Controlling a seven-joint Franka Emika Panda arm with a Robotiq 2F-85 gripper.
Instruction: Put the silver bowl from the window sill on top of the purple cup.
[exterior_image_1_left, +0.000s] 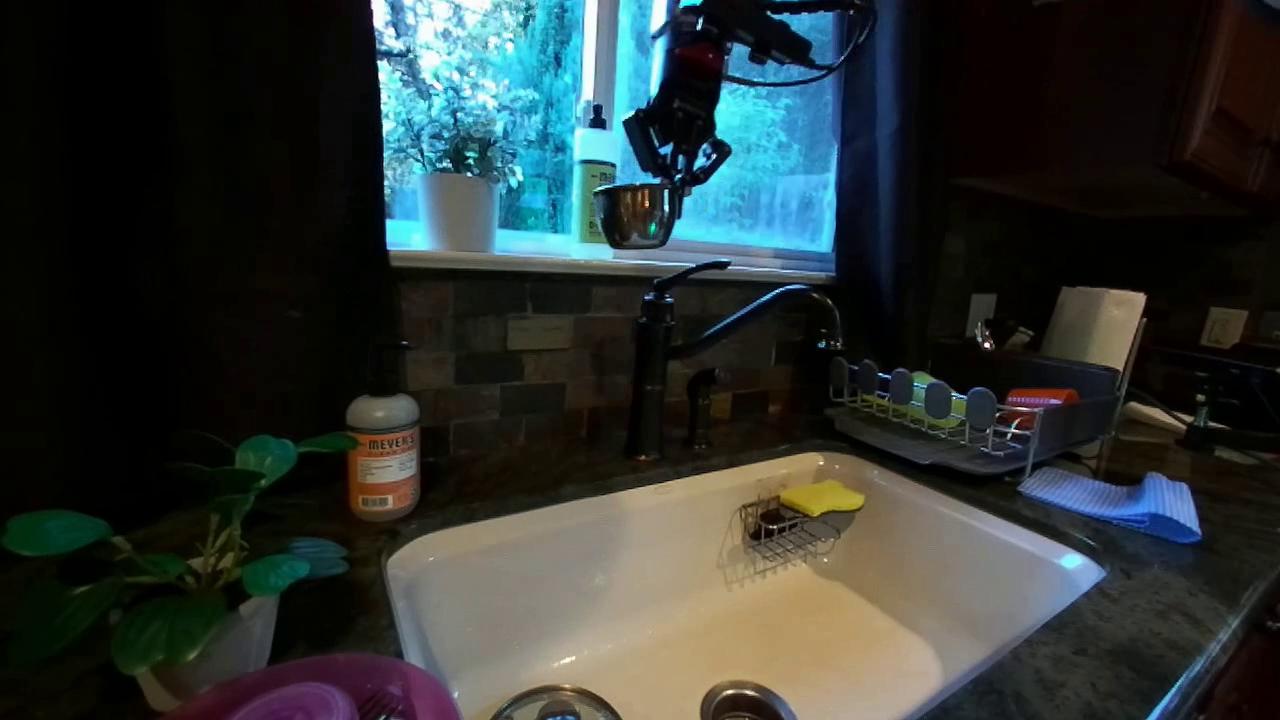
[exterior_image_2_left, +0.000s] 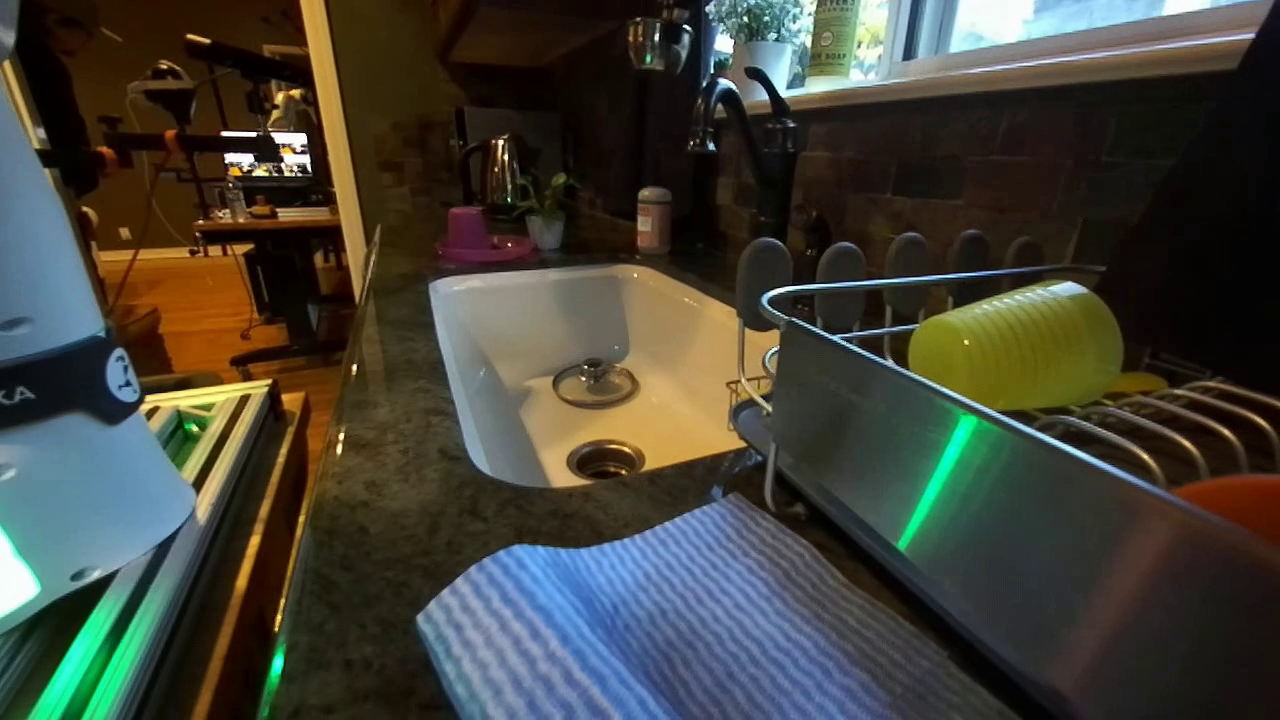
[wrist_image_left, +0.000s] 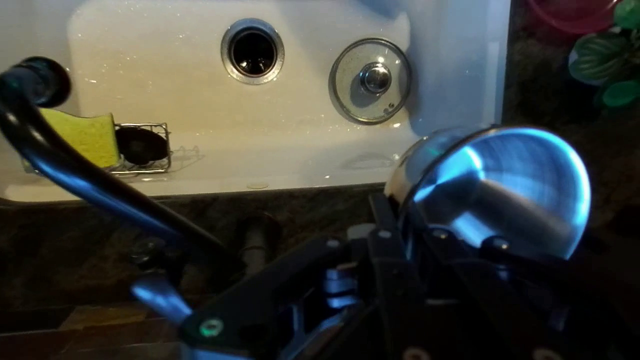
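Observation:
My gripper (exterior_image_1_left: 681, 188) is shut on the rim of the shiny silver bowl (exterior_image_1_left: 636, 218), holding it upright in the air in front of the window, above the faucet. The bowl (exterior_image_2_left: 658, 46) also hangs high in an exterior view. In the wrist view, the gripper (wrist_image_left: 402, 215) pinches the bowl's near wall, and the bowl (wrist_image_left: 520, 185) looks empty inside. The purple cup (exterior_image_2_left: 467, 228) stands upside down on a purple plate (exterior_image_2_left: 513, 247) beyond the sink; only its top (exterior_image_1_left: 297, 704) shows in an exterior view. The window sill (exterior_image_1_left: 545, 259) is behind and below the bowl.
The black faucet (exterior_image_1_left: 655, 380) rises below the bowl. A soap bottle (exterior_image_1_left: 384, 460) and a leafy plant (exterior_image_1_left: 215, 600) stand by the sink (exterior_image_1_left: 600, 520). A white pot (exterior_image_1_left: 458, 212) and another bottle (exterior_image_1_left: 597, 160) stand on the sill. A dish rack (exterior_image_1_left: 970, 420) stands beside the sink.

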